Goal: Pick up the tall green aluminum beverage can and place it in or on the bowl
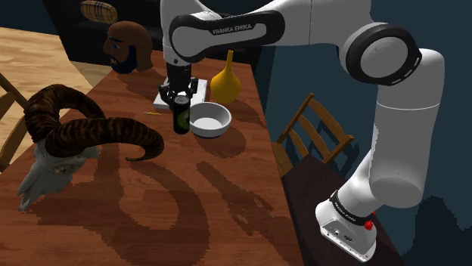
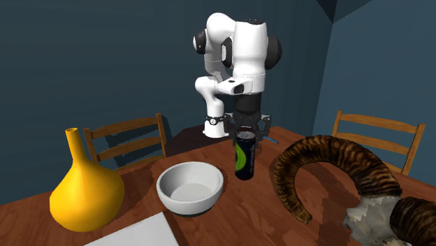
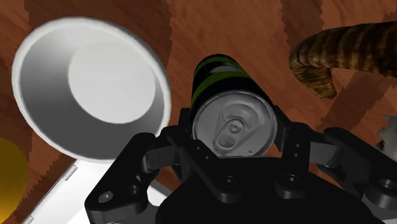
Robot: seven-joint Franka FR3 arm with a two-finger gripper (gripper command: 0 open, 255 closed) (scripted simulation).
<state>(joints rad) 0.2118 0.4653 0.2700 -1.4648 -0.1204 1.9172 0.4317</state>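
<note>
Grasp step: gripper (image 3: 233, 130), 2 fingers clasping green-black can (image 1: 180, 115) near rim, can just above table (image 1: 197, 204). Next: lift higher, carry toward shoulder view's right over white bowl (image 1: 209, 119).

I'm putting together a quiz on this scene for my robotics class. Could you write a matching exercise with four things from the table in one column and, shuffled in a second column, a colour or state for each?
Things
1. can
2. bowl
3. vase
4. horned skull

Descriptions
A. white and empty
B. curled horns with brown stripes
C. dark with green markings, upright just below the gripper
D. yellow, with a long thin neck

Right pairs: 1-C; 2-A; 3-D; 4-B
</note>
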